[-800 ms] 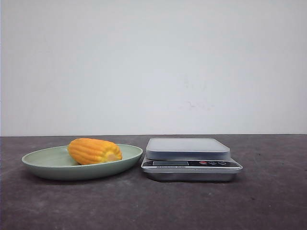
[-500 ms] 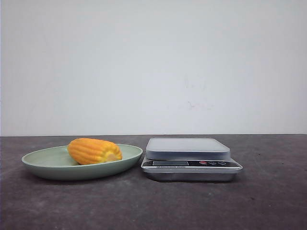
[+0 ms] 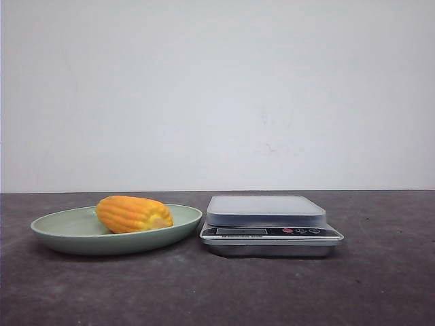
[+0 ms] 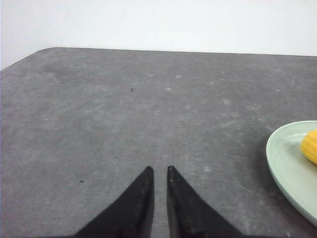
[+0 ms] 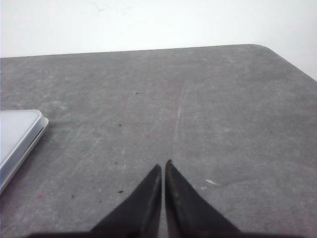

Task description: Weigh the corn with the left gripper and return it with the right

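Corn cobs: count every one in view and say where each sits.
1. The corn lies on its side in the green plate, left of the scale in the front view. Its edge also shows in the left wrist view. None seem hidden.

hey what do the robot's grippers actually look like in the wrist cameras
Only the finger ends show. The left gripper has two matte black fingers, broad at the base and tapering to sharp points, like a pair of wedges. The right gripper looks the same: plain black tapered fingers. No markings, cables or pads are visible, and the arms themselves are out of view.
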You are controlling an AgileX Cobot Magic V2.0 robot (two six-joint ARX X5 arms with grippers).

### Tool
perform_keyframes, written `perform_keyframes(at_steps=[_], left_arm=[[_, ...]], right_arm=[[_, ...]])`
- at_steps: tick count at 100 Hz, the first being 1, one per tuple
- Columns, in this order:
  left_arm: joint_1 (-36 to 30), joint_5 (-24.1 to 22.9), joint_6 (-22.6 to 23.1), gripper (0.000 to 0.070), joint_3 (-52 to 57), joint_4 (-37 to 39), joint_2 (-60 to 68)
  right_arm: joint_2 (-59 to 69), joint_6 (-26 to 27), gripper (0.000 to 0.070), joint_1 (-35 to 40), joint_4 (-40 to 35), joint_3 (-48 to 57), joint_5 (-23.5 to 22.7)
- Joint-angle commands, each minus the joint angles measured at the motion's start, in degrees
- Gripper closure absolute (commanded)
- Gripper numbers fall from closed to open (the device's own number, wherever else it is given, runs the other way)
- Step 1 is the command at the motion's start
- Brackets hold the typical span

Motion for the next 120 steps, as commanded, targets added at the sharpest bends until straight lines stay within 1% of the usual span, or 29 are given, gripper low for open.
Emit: perform_keyframes(at_steps=[1, 66, 80, 90, 99, 120], left_arm=[[0.1, 0.3, -0.1, 0.07, -1.0, -0.3, -0.1], [0.1, 0.3, 0.0, 0.07, -1.0, -0.3, -0.1], [0.1, -1.5, 0.9, 0.07, -1.0, -0.2, -0.1], [0.1, -1.5, 3.1, 0.07, -1.0, -0.2, -0.1], [0.1, -1.5, 3.0, 0.07, -1.0, -0.2, -0.1], [0.1, -1.5, 3.0, 0.07, -1.0, -0.2, -0.1]], right_arm=[[-0.2, -0.3, 0.0695, -0.1, 0.5, -0.2, 0.0], [-0.2, -0.3, 0.0695, -0.1, 0.6, -0.2, 0.0], [-0.2, -0.5, 0.0695, -0.1, 0.6, -0.2, 0.0], [-0.2, -0.7, 0.0695, -0.1, 0.7, -0.2, 0.3], [-0.2, -0.7, 0.0695, -0.1, 0.7, -0.2, 2.2], [-0.2, -0.7, 0.0695, -0.1, 0.7, -0.2, 2.0]])
